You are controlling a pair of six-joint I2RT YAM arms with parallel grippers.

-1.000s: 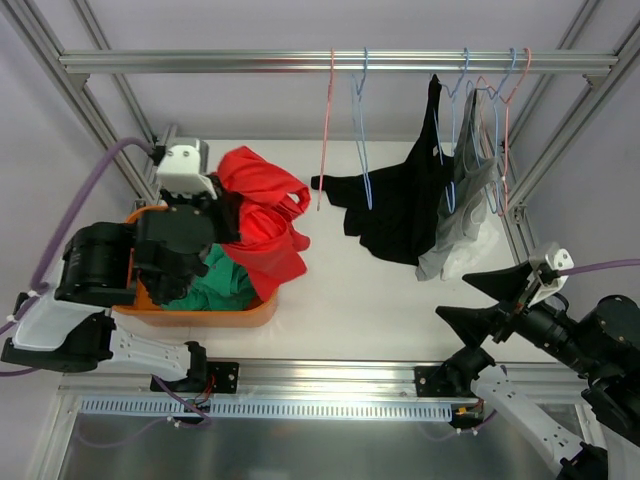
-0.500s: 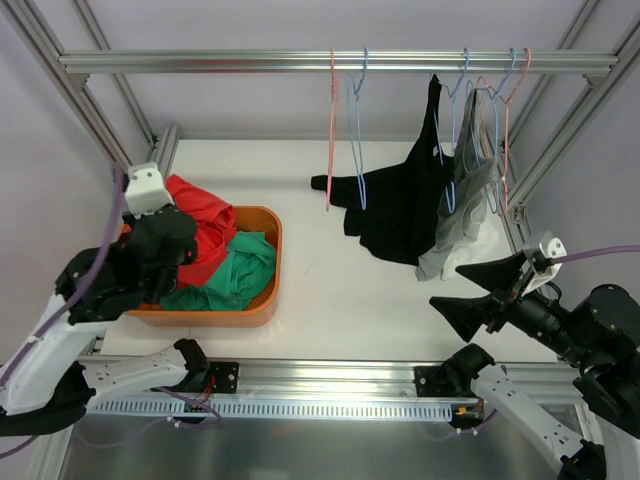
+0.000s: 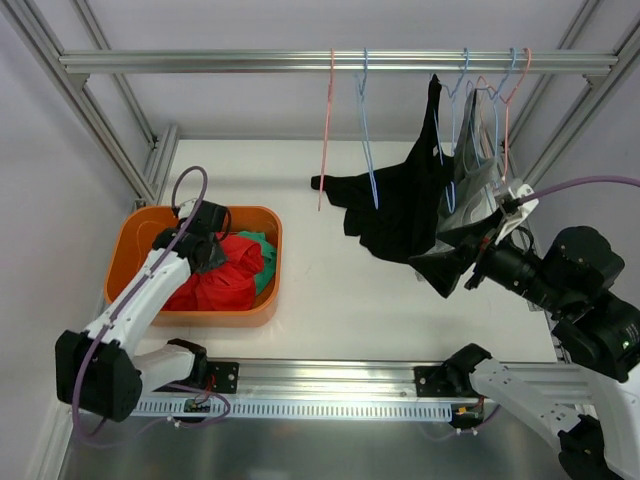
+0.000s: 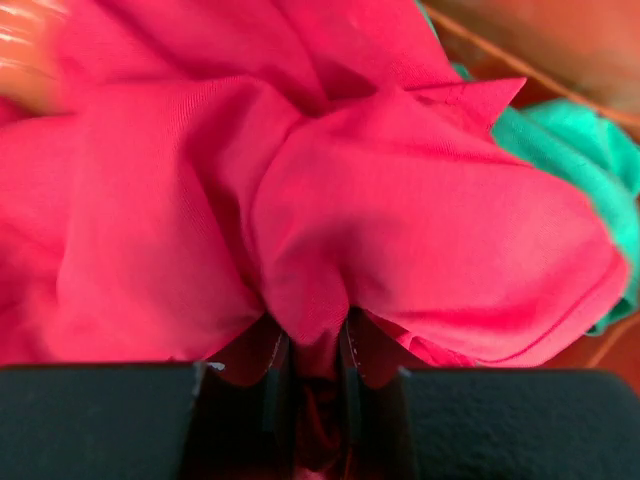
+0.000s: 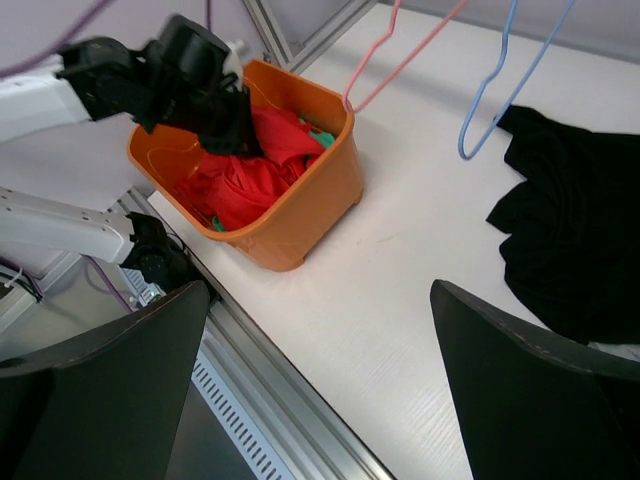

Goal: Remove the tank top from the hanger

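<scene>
The red tank top lies bunched in the orange bin, off any hanger. My left gripper is down in the bin, shut on a fold of the red fabric; its fingers pinch the cloth. My right gripper is open and empty, held up just in front of the hanging black garment and grey garment. In the right wrist view the gripper hovers over bare table, with the bin and the red top beyond.
An empty pink hanger and an empty blue hanger hang on the top rail. A green garment lies under the red one in the bin. Frame posts stand at both sides.
My left arm came down from above the bin and lowered the red top into it. My right gripper rose and moved left toward the hanging black and grey garments.
</scene>
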